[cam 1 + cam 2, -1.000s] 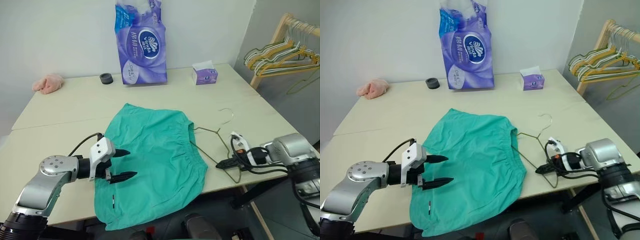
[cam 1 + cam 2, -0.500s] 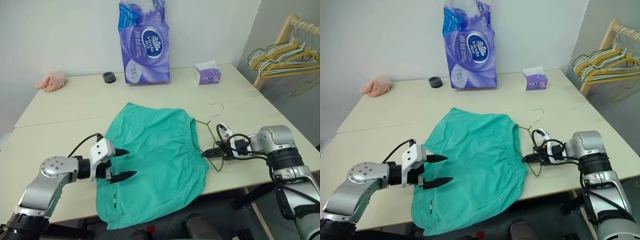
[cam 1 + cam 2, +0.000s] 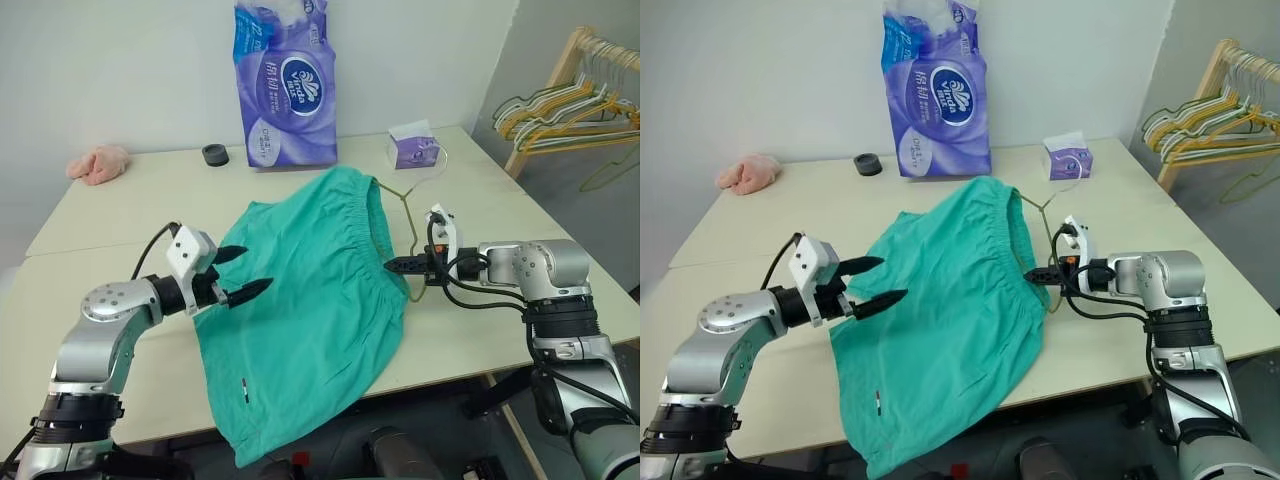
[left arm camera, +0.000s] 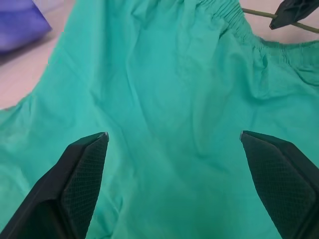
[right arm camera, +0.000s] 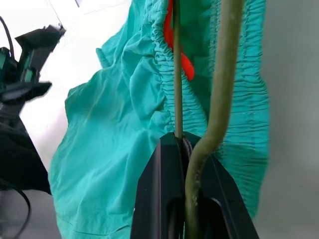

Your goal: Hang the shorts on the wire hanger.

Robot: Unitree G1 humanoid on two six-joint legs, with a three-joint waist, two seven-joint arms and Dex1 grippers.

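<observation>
step: lifting hanger (image 3: 405,215) with shorts (image 3: 310,300) draped on it, waistband raised, legs trailing to 7 o'clock over table (image 3: 120,215) edge | right gripper (image 3: 392,266) clamped on hanger wire | left gripper (image 3: 245,272) wide, empty, beside shorts at 9 o'clock | next, likely: left steadies fabric

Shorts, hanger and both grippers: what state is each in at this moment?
Shorts: hanger inside the waistband, waistband end lifted, far end draping over the table edge.
Hanger: clamped by the right gripper, raised and tilted, hook toward the tissue box.
Right gripper: jaws shut on the hanger wire.
Left gripper: jaws open, over the shorts, holding nothing.
</observation>
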